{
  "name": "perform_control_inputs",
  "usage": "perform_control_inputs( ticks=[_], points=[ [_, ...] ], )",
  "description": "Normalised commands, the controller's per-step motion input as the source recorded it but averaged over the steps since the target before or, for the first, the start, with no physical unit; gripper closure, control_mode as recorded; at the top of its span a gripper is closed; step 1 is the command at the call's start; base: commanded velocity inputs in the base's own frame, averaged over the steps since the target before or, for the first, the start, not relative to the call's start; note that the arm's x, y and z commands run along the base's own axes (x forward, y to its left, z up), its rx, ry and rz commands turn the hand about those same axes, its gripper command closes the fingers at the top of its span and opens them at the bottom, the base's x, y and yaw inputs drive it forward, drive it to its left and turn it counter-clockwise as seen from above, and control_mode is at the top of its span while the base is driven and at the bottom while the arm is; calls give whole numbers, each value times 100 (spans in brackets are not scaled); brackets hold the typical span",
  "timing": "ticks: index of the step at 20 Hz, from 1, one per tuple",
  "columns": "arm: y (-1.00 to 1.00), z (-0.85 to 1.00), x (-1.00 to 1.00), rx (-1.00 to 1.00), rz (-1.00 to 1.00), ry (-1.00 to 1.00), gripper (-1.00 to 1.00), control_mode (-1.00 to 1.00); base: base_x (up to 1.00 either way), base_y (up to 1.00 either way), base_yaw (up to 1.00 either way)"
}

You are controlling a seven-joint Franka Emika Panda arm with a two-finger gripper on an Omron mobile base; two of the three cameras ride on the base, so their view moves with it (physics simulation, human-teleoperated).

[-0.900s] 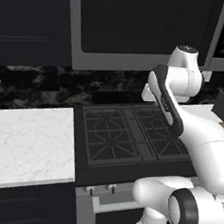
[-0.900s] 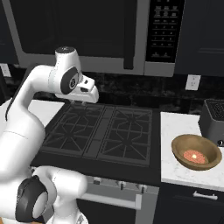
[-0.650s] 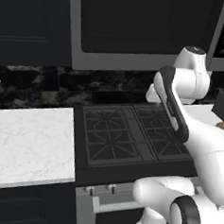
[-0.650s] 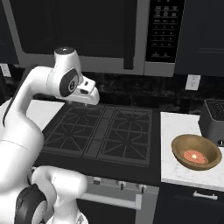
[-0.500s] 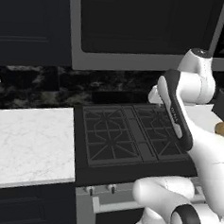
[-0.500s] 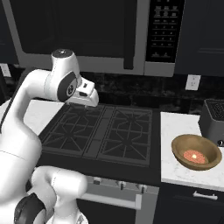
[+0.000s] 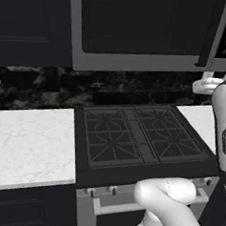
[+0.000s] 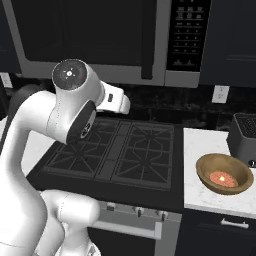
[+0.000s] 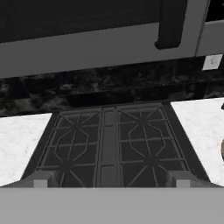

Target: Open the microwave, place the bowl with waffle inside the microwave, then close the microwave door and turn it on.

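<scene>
The microwave [image 8: 100, 40] hangs above the stove with the microwave door [image 7: 144, 28] shut. Its black vertical handle [image 8: 147, 45] sits beside the button panel [image 8: 186, 35]. The wooden bowl [image 8: 224, 173] stands on the right counter, holding the reddish waffle [image 8: 223, 178]. My gripper [image 9: 111, 181] is open and empty, its fingertips [image 9: 43, 179] wide apart. It hovers over the stove below the door's lower frame [image 9: 87, 48], with the handle [image 9: 173, 22] up and to the right. The hand [image 8: 117, 102] is well left of the bowl.
A black gas stove [image 8: 120, 150] lies under the hand. White marble counters flank it on the left [image 7: 31, 142] and on the right [image 8: 200, 195]. A dark toaster [image 8: 245, 137] stands behind the bowl. Dark cabinets [image 7: 30, 23] adjoin the microwave.
The arm has swung right and the hand has shifted slightly toward the handle side. The fingers have spread wider. The bowl and door have not moved.
</scene>
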Motion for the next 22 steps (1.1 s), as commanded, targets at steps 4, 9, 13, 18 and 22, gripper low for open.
perform_control_inputs(
  ticks=[4, 9, 13, 18, 22],
  points=[
    [-75, 100, 10, 7, -2, -28, -100, -100, 0, 0, 0],
    [-16, 89, 59, 1, -14, -9, -100, -100, 0, 0, 0],
    [-3, 51, 91, 0, -16, 0, -100, -100, 0, 0, 0],
    [-5, 5, 6, 0, 0, 0, -100, -100, 0, 0, 0],
    [-56, -6, 51, 0, 0, 0, -100, -100, 0, 0, 0]
  ],
)
